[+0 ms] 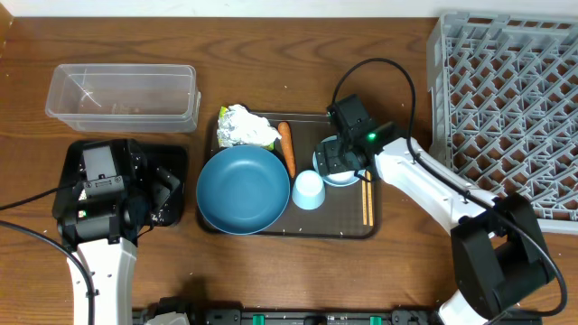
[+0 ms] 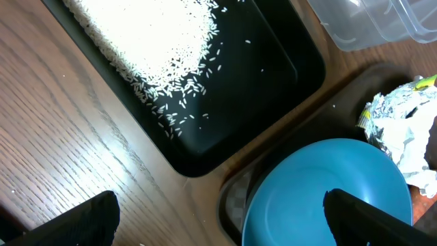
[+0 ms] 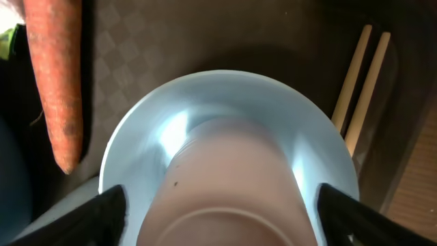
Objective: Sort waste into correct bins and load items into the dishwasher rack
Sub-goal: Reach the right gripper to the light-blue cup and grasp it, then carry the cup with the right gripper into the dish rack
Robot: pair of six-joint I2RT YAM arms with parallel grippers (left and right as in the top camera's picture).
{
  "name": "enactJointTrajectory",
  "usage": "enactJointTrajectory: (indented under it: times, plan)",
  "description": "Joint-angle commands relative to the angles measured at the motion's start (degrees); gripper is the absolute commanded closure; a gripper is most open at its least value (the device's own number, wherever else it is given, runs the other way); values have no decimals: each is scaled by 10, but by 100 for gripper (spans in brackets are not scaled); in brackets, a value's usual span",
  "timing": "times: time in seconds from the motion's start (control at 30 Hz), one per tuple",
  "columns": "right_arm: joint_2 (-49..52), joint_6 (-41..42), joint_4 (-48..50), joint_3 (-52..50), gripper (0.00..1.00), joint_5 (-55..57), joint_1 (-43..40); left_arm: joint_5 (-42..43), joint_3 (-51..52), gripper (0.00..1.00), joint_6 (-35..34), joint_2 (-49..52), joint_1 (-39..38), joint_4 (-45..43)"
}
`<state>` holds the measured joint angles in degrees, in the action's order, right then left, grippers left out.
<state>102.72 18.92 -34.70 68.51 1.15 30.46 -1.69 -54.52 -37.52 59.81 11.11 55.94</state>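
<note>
- Overhead: right gripper (image 1: 340,162) sits low over the small bowl (image 1: 347,179), centre-right on the brown tray (image 1: 298,230). Cup (image 1: 308,190) touches the bowl's left side, chopsticks (image 1: 367,199) lie just right.
- Right wrist: fingers (image 3: 102,219) spread wide, one either side of a pinkish object over the small bowl, not closed on it.
- Big bowl (image 1: 242,190) mid-frame, with carrot (image 1: 287,147) and wrapper (image 1: 246,126) above it.
- Left wrist: left gripper (image 2: 225,222) wide, empty, over the black tray (image 2: 273,75) holding rice (image 2: 150,41).
- Tub (image 1: 122,97) upper left; rack (image 1: 515,99) right edge.

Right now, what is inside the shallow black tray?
Loose white rice grains lie piled on the black tray floor. Overhead, the left arm hides most of it.
</note>
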Motion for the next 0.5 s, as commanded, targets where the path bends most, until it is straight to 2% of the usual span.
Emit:
enactJointTrajectory:
  times: [0.0, 0.13, 0.23, 0.47]
  plan:
    - [2, 8, 2, 11, 22, 10, 4, -5, -12, 2, -3, 1, 2, 2]
    - [-1, 10, 0, 12, 25, 10, 3, -5, -12, 2, -3, 1, 2, 2]
    - [-10, 10, -6, 16, 36, 10, 3, -5, -12, 2, -3, 1, 2, 2]
    - [-47, 10, -38, 45, 37, 19, -8, -5, -12, 2, -3, 1, 2, 2]
